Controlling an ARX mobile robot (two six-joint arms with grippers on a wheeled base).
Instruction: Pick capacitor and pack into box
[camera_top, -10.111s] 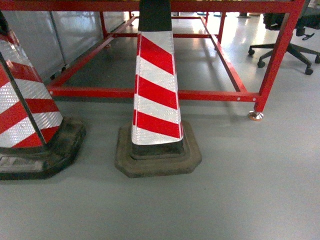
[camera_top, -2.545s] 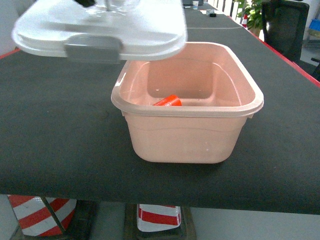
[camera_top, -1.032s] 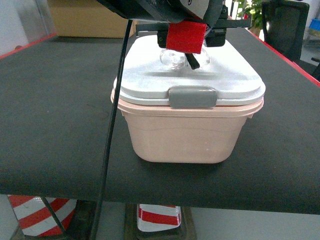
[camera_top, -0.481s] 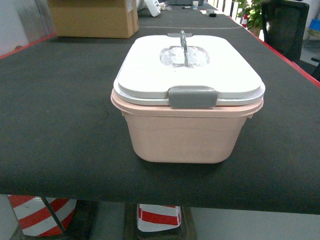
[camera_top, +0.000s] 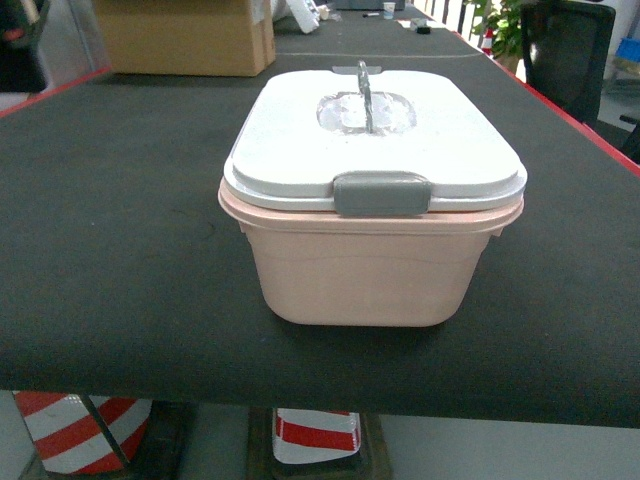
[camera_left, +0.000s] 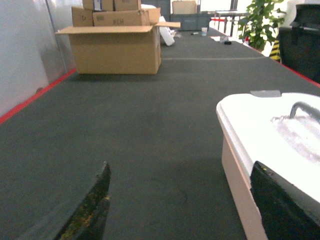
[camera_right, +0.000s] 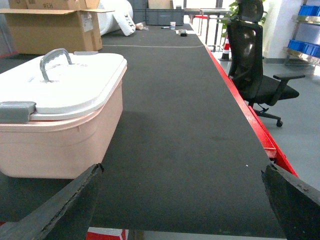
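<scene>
A pale pink box (camera_top: 368, 270) stands on a dark matted surface (camera_top: 120, 250), close to its near edge and about midway along it. A white lid (camera_top: 375, 135) sits on the box, with a grey clasp (camera_top: 381, 194) at the middle of the near side and a grey handle (camera_top: 365, 90) standing upright on top. No capacitor can be seen; the lid hides the inside of the box. In the left wrist view the left gripper (camera_left: 182, 210) has its two dark fingers spread wide apart and holds nothing; the box lies just beside its right finger, and whether they touch cannot be told. In the right wrist view the right gripper (camera_right: 182, 205) is likewise spread wide and empty, low over the near edge of the surface, with the box just beyond its left finger and apart from it. A brown cardboard carton (camera_top: 185, 35) sits toward the far left corner. A black office chair (camera_right: 257, 65) stands on the floor beyond the red right edge. Red and white striped cones (camera_top: 315, 435) show beneath the near edge.
</scene>
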